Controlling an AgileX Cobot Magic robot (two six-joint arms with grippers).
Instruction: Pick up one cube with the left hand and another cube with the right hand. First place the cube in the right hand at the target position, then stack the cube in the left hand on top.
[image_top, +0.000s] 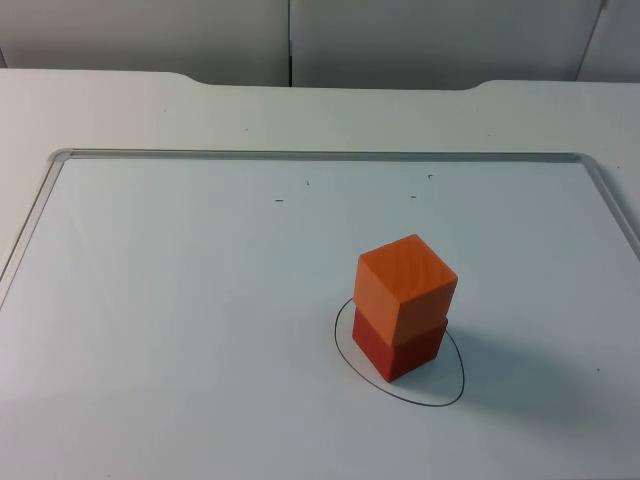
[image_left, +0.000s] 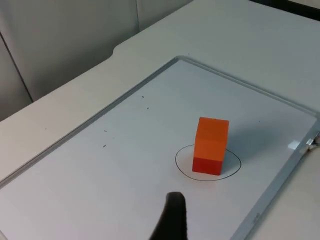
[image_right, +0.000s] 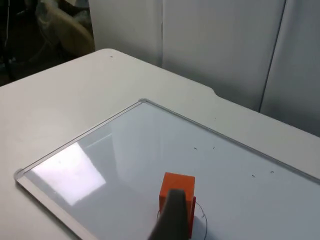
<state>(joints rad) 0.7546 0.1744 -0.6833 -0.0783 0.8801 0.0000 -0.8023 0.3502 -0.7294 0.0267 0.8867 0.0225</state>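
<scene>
An orange wooden cube (image_top: 405, 287) sits stacked, slightly turned, on a red wooden cube (image_top: 397, 345) inside a hand-drawn black oval (image_top: 400, 352) on a metal-framed whiteboard (image_top: 200, 300) laid on the white bench (image_top: 120, 110). Both pincers are held well back from the stack; whether they are released or clenched cannot be told.

The table (image_top: 120, 110) is viewed from above and forward. It is viewed from opposite sides by the wrist cameras; the stack (image_top: 404, 305) is shared by all.
</scene>
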